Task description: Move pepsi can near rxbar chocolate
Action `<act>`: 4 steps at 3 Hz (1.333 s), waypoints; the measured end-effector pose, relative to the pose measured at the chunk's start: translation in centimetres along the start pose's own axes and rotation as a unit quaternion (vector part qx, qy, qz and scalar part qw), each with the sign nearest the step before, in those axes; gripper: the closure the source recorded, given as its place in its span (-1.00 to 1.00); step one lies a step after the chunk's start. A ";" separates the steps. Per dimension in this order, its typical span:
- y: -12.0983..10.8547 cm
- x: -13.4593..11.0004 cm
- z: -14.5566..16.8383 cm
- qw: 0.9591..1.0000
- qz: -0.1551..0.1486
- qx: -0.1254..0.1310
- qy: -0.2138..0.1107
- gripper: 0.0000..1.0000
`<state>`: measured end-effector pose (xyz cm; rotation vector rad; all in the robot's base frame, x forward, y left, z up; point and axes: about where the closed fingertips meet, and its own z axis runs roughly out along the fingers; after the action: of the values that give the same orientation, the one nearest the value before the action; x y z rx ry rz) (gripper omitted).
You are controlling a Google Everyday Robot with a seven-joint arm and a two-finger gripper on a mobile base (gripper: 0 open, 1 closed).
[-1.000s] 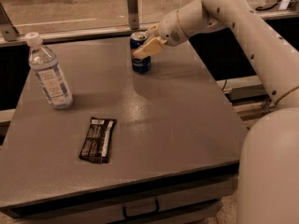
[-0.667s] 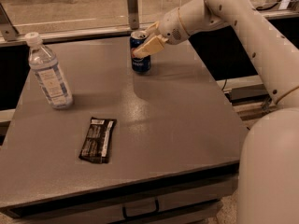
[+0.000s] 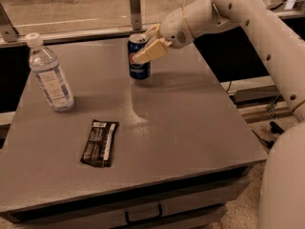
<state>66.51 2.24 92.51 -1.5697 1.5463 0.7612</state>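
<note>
Upper middle of the frame: gripper (image 3: 142,46) reaching in from the right and pinching the can (image 3: 139,68) near its top, one finger across the front, the other behind the rim. Held upright just above the table (image 3: 190,118), close to the far edge. Well apart from the snack bar (image 3: 99,143), lying flat toward the lower left. Off at the left edge, upright, a water bottle (image 3: 50,80).

Judging the grasp made and the carry just begun.

Possible trouble from here:
- High, off-centre grip on a smooth round wall: likely to let the can swing or slip out during the lift, then roll across the table.
- Dragging instead of lifting: apt to tip the can over, given the hold so near the top.
- Lowering straight onto the wrapper: bound to leave the can tilted on it, or to push the snack bar away and spoil the "near".
- Swinging too wide to the left: liable to knock the water bottle down.
- Releasing above the surface: enough to make the can bounce and topple.
</note>
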 end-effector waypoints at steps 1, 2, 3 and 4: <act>0.0 0.0 0.0 1.000 0.000 0.000 0.000 1.00; 2.1 -0.5 1.1 0.999 -0.021 -0.028 0.004 1.00; 6.4 -2.2 2.1 0.995 -0.075 -0.053 0.025 1.00; 11.2 -3.1 2.4 0.991 -0.101 -0.089 0.023 1.00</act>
<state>55.42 6.48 92.54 -1.8552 1.3551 0.7692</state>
